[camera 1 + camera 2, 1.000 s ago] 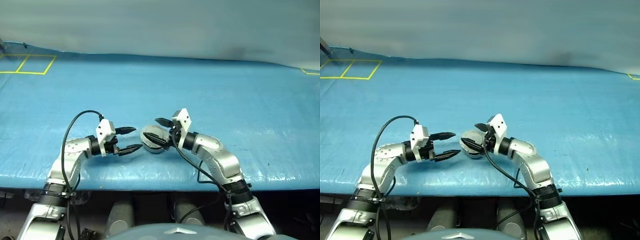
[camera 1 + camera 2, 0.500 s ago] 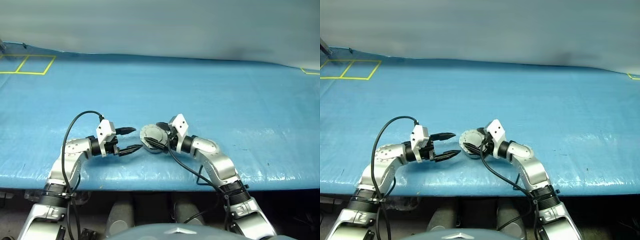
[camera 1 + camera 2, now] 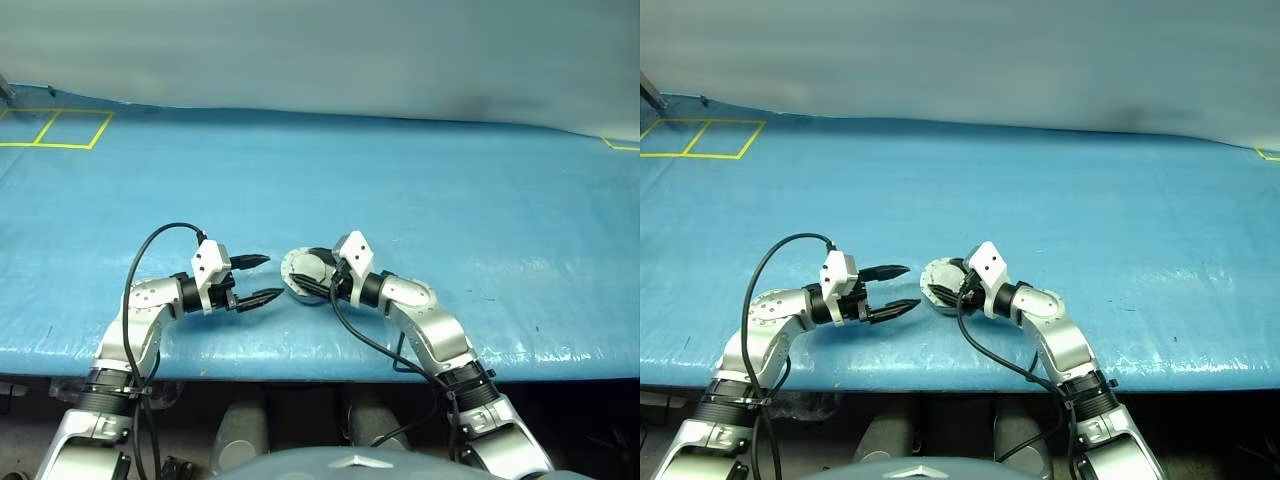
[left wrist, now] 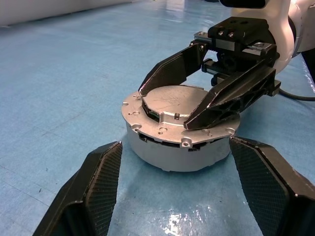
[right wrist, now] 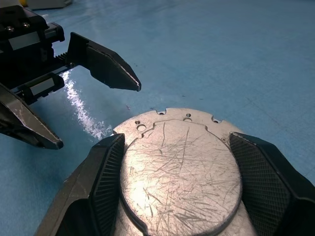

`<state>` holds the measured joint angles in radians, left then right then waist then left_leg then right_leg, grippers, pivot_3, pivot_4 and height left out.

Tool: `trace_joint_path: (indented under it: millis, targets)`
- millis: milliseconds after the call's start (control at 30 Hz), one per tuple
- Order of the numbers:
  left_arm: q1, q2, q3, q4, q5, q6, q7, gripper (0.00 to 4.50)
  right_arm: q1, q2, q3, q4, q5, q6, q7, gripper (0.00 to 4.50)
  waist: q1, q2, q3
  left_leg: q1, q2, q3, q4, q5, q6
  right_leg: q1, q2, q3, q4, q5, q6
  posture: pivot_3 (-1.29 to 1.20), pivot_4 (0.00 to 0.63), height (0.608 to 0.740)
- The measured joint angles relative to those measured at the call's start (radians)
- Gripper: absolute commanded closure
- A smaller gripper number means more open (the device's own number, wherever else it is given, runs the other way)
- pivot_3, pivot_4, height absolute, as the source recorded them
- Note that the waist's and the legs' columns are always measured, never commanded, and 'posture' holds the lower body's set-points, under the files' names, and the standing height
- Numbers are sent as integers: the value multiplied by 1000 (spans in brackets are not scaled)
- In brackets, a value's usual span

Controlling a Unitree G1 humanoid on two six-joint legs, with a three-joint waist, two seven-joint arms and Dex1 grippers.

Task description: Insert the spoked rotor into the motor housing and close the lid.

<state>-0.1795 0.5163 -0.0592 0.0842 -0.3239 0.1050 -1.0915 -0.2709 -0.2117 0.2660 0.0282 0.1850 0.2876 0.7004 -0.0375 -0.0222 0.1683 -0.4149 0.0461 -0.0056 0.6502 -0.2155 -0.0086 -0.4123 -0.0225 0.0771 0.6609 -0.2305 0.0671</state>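
Near the front edge of the blue table [image 3: 420, 180], the motor housing [image 4: 179, 142] sat with its lid [image 4: 173, 104] shut flat on top. The right gripper [image 4: 194, 98] straddled the lid's raised disc, fingers at its sides. The left gripper [image 3: 262, 277] hung open just beside it, empty.

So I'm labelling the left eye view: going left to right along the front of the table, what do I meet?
Left pincer, open → closed motor housing, lid on top → right pincer straddling the lid.
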Motion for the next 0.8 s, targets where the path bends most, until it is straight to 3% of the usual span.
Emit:
trace_joint_path:
  millis: [267, 800]
  targets:
    - [2, 0, 0, 19, 1, -5, 0, 699, -36, -64, -1, -8, 22, 35, 46, 1454, 1, 0, 0, -1, -1, 0, 0, 0, 0, -1, -1, 0, -1, 0, 0, 0, 150, 740]
    - [7, 0, 0, 19, 1, -6, 0, 699, -62, -86, 15, -1, -15, 32, 75, 1454, 1, 0, 0, -1, 0, 0, -1, 0, 0, -1, -1, 0, -1, 0, 0, 0, 150, 740]
